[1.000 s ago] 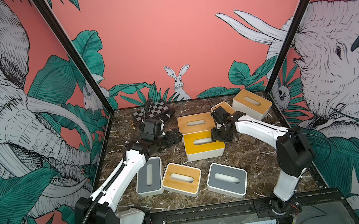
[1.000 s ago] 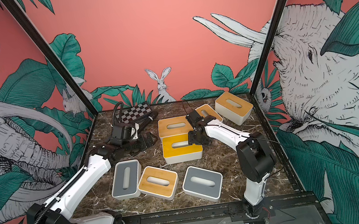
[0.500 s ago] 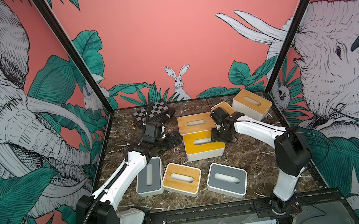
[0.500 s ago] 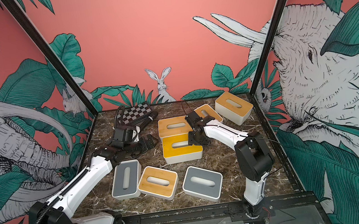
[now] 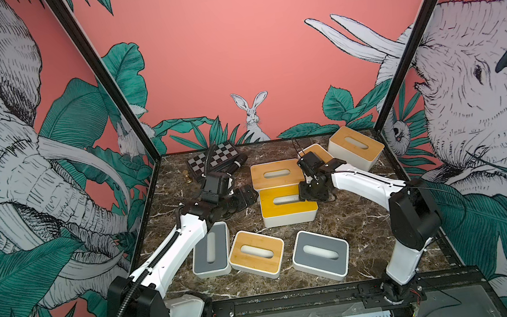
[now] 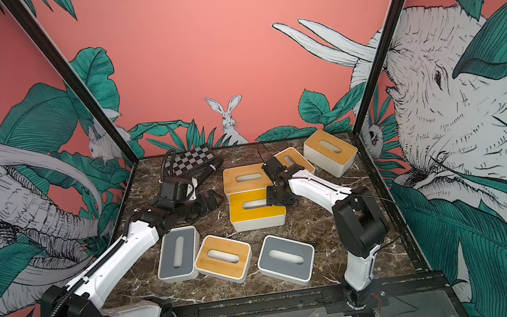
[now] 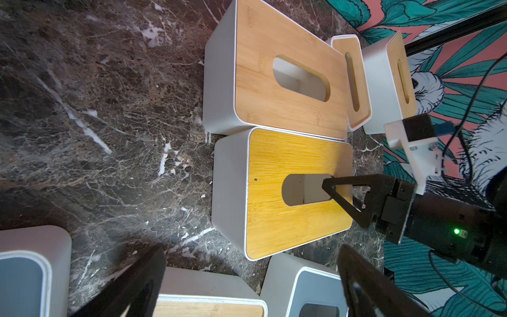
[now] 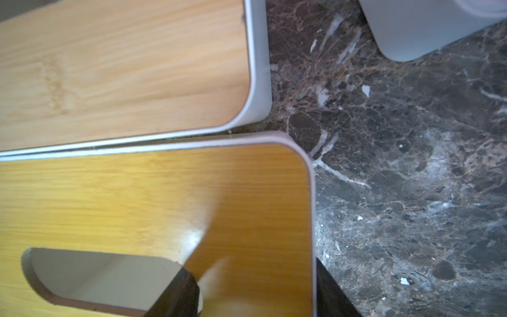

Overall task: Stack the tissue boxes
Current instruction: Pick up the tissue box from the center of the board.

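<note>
Right wrist view: my right gripper (image 8: 252, 293) straddled the end edge of the yellow box (image 8: 137, 197); I couldn't tell whether it clamped. Bare marble (image 8: 411, 192) lay beyond. My left gripper (image 7: 252, 255) gaped empty.

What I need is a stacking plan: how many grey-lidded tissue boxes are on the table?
2. The left grey box lies at the front left; the right grey box sits front centre, a bamboo box between them. None seems hidden.
</note>
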Controlling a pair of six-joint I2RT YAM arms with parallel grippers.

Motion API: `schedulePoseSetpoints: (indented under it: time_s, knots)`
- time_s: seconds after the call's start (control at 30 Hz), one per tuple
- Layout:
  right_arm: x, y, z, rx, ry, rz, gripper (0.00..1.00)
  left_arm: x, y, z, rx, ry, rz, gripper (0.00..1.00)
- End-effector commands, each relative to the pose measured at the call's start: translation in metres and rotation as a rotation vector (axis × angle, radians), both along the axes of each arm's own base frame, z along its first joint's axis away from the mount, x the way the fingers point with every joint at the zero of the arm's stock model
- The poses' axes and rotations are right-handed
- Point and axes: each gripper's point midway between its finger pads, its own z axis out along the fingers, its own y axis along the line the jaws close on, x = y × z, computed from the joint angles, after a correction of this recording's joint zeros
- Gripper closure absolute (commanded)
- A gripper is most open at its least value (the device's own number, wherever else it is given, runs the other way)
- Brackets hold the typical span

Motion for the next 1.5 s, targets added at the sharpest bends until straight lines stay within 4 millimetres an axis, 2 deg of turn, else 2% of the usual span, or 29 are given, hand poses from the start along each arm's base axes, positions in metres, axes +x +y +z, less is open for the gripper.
schedulePoseSetpoints:
  time_s: [0.0, 0.27, 0.5, 0.67, 0.7, 1.03, 1.27, 1.47]
  knots:
    - [-0.01, -0.007, 0.01, -0.011, -0.004, -0.002, 0.58, -0.002, 0.003, 0.004, 0.001, -0.017, 0.015, 0.01]
    - [-0.014, -0.007, 0.03, 0.022, -0.037, 0.007, 0.6, -0.002, 0.007, 0.007, 0.028, -0.032, 0.014, 0.0]
    - [-0.018, -0.001, 0.044, 0.067, -0.04, 0.017, 0.61, 0.002, 0.013, 0.024, 0.068, -0.071, 0.012, 0.01]
    - [-0.022, 0.0, 0.053, 0.088, -0.035, 0.016, 0.62, 0.003, 0.017, 0.045, 0.05, -0.118, 0.023, 0.01]
    - [-0.023, -0.001, 0.064, 0.102, -0.058, 0.017, 0.62, 0.004, 0.019, 0.049, 0.048, -0.127, 0.028, 0.01]
    - [-0.026, 0.002, 0.122, 0.165, -0.123, 0.029, 0.62, 0.005, 0.044, 0.092, 0.031, -0.222, 0.082, 0.0]
    - [-0.01, 0.013, 0.162, 0.179, -0.163, 0.076, 0.63, -0.001, 0.047, 0.115, 0.003, -0.286, 0.07, 0.0]
    - [0.02, 0.021, 0.171, 0.155, -0.188, 0.111, 0.63, -0.008, 0.056, 0.123, 0.003, -0.339, 0.105, 0.0]
